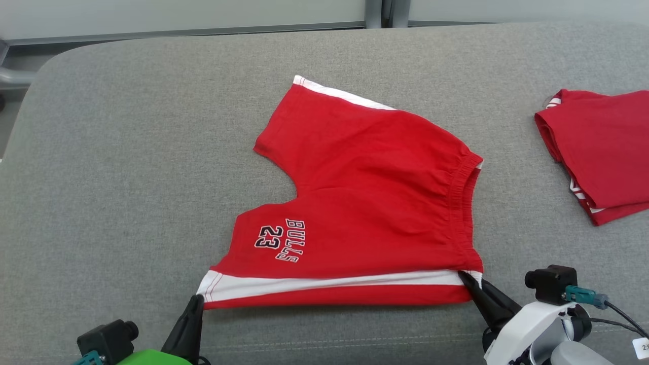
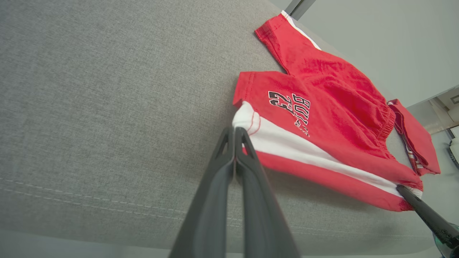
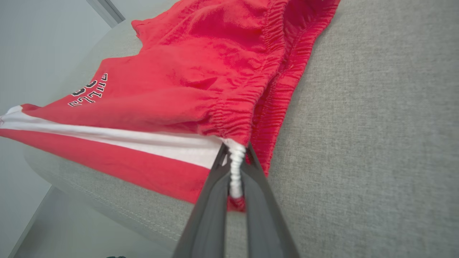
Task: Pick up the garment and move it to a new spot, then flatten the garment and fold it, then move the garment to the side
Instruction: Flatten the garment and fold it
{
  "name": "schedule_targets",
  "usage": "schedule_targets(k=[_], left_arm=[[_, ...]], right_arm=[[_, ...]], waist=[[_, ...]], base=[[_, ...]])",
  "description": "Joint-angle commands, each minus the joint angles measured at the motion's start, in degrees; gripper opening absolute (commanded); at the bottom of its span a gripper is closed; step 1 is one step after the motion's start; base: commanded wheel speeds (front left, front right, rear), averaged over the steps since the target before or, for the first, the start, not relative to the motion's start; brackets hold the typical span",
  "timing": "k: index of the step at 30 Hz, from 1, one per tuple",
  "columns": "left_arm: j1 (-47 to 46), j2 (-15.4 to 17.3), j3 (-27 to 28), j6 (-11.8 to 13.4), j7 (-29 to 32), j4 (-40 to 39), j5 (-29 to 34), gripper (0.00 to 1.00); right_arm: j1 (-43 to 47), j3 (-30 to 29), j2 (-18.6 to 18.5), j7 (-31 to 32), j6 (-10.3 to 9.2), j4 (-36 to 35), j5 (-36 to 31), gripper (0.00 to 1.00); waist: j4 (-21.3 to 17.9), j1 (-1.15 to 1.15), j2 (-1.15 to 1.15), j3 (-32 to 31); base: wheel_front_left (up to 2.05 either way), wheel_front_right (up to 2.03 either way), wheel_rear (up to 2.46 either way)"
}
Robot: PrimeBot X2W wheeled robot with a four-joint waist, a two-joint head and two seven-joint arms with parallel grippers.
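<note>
The garment point(image 1: 365, 203) is a pair of red shorts with white side stripes and "BULLS 23" print, lying spread on the grey cushion point(image 1: 127, 177) with the waistband to the right. My left gripper point(image 1: 196, 300) is shut on the near left hem corner, seen in the left wrist view as the white corner point(image 2: 245, 116) at the gripper point(image 2: 235, 130). My right gripper point(image 1: 464, 278) is shut on the near waistband corner; the white elastic point(image 3: 236, 168) sits pinched at the gripper point(image 3: 236, 150). The near edge hangs taut between both grippers, slightly off the cushion.
A second red garment point(image 1: 598, 152), folded, lies at the far right of the cushion, also in the left wrist view point(image 2: 416, 143). The cushion's front seam point(image 1: 329, 342) runs just below the grippers. Open grey surface stretches to the left and behind the shorts.
</note>
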Motion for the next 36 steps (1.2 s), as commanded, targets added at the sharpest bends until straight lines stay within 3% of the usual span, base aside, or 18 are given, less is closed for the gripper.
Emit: schedule_targets(k=[1, 12, 15, 19, 26, 36], left_arm=[[-0.25, 0.53, 0.6, -0.08, -0.33, -0.28, -0.52, 0.0], [-7.29, 2.76, 2.53, -1.52, -0.97, -1.9, 1.08, 0.0], [-13.16, 3.68, 2.8, -1.62, -0.47, -1.73, 2.86, 0.0], [-25.43, 4.46, 1.84, -3.39, 1.93, 1.77, 4.97, 0.0], [-43.14, 3.38, -0.96, -8.24, 6.49, 15.15, 5.28, 0.0], [-61.56, 1.65, -2.34, -14.87, 5.56, 38.12, 4.92, 0.0]], right_arm=[[0.84, -0.19, 0.09, 0.46, -0.09, -0.92, -0.39, 0.0], [0.62, -3.53, 2.67, 1.96, -0.08, -7.65, 2.41, 0.0], [-1.19, -5.42, 4.09, 1.51, -0.08, -8.62, 3.4, 0.0], [-5.8, -7.96, 8.7, 0.74, -0.07, -7.21, 4.12, 0.0], [-15.16, -11.32, 14.56, -0.92, -0.06, -0.98, 2.38, 0.0], [-26.54, -10.76, 19.7, -2.27, -0.05, 7.85, 2.24, 0.0]], waist=[[-0.37, 0.01, 0.0, 0.12], [-2.6, 0.01, 0.0, 2.19], [-3.24, 0.01, 0.0, 3.63], [-5.39, 0.01, 0.0, 6.05], [-9.06, 0.01, 0.0, 10.41], [-13.35, 0.01, 0.0, 16.35]], base=[[0.0, 0.0, 0.0], [0.0, 0.0, 0.0], [0.0, 0.0, 0.0], [0.0, 0.0, 0.0], [0.0, 0.0, 0.0], [0.0, 0.0, 0.0]])
